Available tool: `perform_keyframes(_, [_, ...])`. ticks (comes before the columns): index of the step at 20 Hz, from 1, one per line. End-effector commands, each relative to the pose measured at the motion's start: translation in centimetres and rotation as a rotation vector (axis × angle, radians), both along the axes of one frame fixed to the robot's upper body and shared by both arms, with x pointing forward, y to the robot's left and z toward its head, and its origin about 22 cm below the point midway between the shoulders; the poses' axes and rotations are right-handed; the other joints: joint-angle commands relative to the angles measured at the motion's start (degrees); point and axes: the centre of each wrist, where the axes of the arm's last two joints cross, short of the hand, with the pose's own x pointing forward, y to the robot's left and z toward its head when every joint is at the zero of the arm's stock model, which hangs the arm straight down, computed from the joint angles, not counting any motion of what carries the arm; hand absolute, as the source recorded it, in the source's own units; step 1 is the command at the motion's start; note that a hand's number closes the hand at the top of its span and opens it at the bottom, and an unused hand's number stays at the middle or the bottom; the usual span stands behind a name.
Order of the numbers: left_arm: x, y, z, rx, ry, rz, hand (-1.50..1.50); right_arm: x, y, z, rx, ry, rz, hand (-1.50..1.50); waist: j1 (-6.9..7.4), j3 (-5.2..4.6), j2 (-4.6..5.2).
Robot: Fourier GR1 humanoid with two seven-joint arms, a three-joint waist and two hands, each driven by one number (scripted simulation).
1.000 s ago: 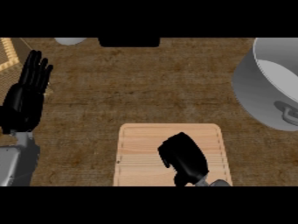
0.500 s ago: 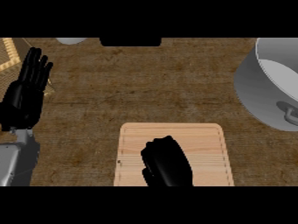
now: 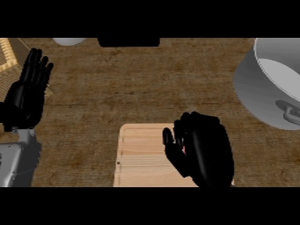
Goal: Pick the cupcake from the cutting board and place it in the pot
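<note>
Cupcake [image 3: 184, 150] showed only as a pink sliver under the right hand [image 3: 204, 145]. A brown desk [image 3: 145, 83] carried 1 large grey pot [image 3: 259, 96] at its right edge, well apart from the pale wooden cutting board [image 3: 142, 154] near the lower edge. Over that board, the right hand had its fingers and thumb curled round the cupcake. The left hand [image 3: 25, 94] rested at the left edge, fingers straight and pointing up.
</note>
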Motion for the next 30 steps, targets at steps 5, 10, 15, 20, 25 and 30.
perform_keyframes(5, [-1.2,-1.4,0.4,-0.001,-0.007,0.006,0.0,0.5,-8.2,6.0,0.097,-0.205,-0.215,1.5,0.5,0.05,-0.01])
perform_keyframes(10, [-1.1,-1.1,-1.1,0.0,-0.003,-0.011,0.0,1.9,-14.8,5.1,0.049,-0.108,-0.303,1.5,0.48,0.03,0.13])
perform_keyframes(15, [-1.0,-0.1,0.4,-0.013,-0.008,-0.021,0.0,4.0,-23.4,4.5,0.036,-0.078,-0.372,1.5,0.61,0.07,0.21])
perform_keyframes(20, [0.0,-0.4,0.1,-0.008,-0.004,-0.022,0.0,6.1,-29.5,3.1,0.092,-0.108,-0.396,1.5,0.74,0.08,0.36])
perform_keyframes(25, [-0.8,-0.3,0.2,0.0,-0.007,-0.025,0.0,9.1,-33.4,0.7,0.112,-0.065,-0.367,1.5,1.66,0.09,0.43])
perform_keyframes(30, [-0.8,-0.8,-1.2,-0.013,-0.014,-0.033,0.0,11.9,-35.2,-0.4,0.067,-0.039,-0.341,1.5,1.95,0.08,0.53])
